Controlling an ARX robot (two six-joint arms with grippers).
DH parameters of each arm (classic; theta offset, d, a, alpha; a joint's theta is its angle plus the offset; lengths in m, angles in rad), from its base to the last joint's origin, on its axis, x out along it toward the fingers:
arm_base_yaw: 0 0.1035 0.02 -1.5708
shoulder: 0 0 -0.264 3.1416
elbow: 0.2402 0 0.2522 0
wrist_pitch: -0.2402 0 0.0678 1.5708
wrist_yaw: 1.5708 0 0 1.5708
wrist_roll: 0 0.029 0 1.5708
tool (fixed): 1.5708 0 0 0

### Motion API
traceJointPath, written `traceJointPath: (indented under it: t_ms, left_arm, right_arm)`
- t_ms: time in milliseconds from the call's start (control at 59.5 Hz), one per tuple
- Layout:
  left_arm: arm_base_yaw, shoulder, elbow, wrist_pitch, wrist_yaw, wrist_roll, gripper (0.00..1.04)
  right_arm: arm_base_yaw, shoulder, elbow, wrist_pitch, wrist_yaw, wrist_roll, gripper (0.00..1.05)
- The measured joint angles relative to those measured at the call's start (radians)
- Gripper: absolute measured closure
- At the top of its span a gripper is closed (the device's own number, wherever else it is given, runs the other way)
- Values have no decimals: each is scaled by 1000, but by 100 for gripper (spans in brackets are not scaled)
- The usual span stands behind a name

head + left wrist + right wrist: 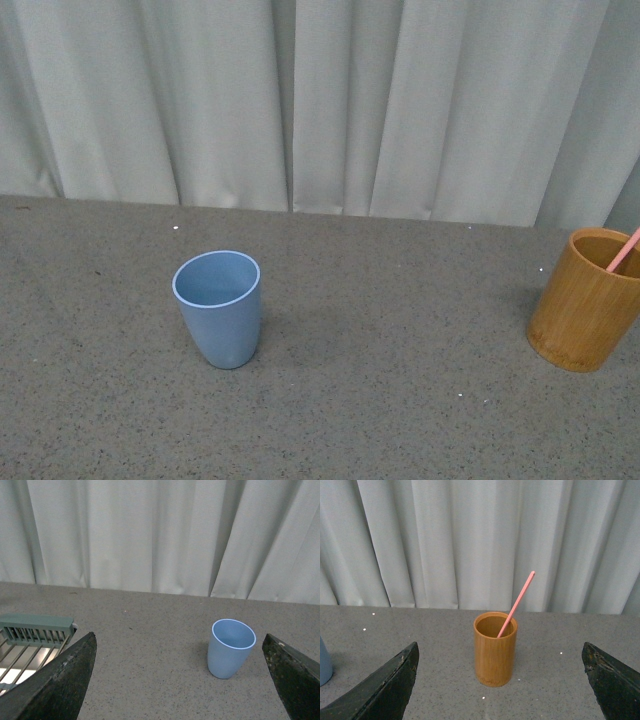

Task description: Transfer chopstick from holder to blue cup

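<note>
front view: the blue cup stands upright on the grey speckled table, left of centre. the holder stands well apart from it at the right edge, with the chopstick leaning inside and its upper end cut off by the frame.

left wrist view: the left gripper has its dark fingers spread wide. the blue cup stands beyond them, and a slatted grey-green rack sits off to one side.

right wrist view: the right gripper is also spread wide. the holder stands upright beyond it, with the chopstick tilted against its rim.

A salmon-pink chopstick leans inside the upright bamboo holder; the light-blue cup stands empty, well apart.
</note>
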Motion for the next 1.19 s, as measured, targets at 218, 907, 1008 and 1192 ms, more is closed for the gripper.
traceJointPath:
  t_ms: [218, 907, 1008, 1192]
  left_arm:
    - [0, 0, 0, 0, 0, 0, 7]
    - [0, 0, 0, 0, 0, 0, 7]
    - [0, 0, 0, 0, 0, 0, 7]
    - [0, 0, 0, 0, 0, 0, 7]
  right_arm:
    - [0, 0, 0, 0, 0, 0, 10]
    - [0, 0, 0, 0, 0, 0, 10]
    - [0, 0, 0, 0, 0, 0, 10]
    - [0, 0, 0, 0, 0, 0, 10]
